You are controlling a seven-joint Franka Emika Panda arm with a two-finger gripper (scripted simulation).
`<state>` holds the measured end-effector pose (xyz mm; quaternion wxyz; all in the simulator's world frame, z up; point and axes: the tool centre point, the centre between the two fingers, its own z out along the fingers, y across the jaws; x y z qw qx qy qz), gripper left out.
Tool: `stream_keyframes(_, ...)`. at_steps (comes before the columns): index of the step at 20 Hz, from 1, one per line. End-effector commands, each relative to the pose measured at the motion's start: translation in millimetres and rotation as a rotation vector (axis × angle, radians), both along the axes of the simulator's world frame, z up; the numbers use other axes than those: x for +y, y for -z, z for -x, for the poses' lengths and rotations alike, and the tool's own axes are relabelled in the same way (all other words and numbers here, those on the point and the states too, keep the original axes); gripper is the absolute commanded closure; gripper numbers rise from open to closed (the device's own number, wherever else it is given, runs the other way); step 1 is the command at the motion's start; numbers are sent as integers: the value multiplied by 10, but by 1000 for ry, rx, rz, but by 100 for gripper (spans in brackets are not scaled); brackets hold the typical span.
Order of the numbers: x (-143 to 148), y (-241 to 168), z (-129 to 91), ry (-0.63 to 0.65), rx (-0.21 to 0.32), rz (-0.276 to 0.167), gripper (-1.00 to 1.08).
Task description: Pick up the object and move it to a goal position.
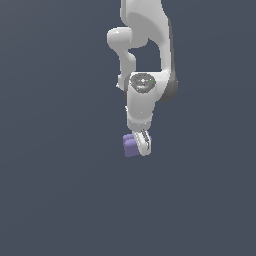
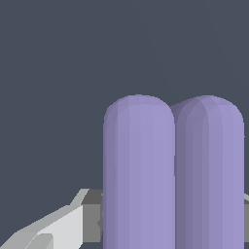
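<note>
White arm [image 1: 145,55] reaching down over a plain dark grey floor [image 1: 55,200]. Gripper [image 1: 141,144] closed around the purple block [image 1: 130,145], which protrudes at its 9 o'clock side; wrist view shows the block's [image 2: 172,175] two rounded lobes between the fingers [image 2: 58,228]

White arm [image 1: 142,55] hanging from above, wrist pointed straight down, gripper [image 1: 141,143] at lowest point, fingers [image 2: 53,228] closed against lavender block [image 1: 131,145] held between them.

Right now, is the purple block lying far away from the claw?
No, the purple block sits right at the claw, between its fingers.
</note>
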<state>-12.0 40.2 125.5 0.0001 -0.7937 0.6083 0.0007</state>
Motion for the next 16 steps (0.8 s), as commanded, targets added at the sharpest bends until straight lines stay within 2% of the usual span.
stream_keyframes(1,-83,-147,48,1,-2,-1,108)
stream_keyframes(7,-363,-625,225,1,-1,-2,108)
stream_keyframes(16,-903,-1553,558,2,-1,-2,108)
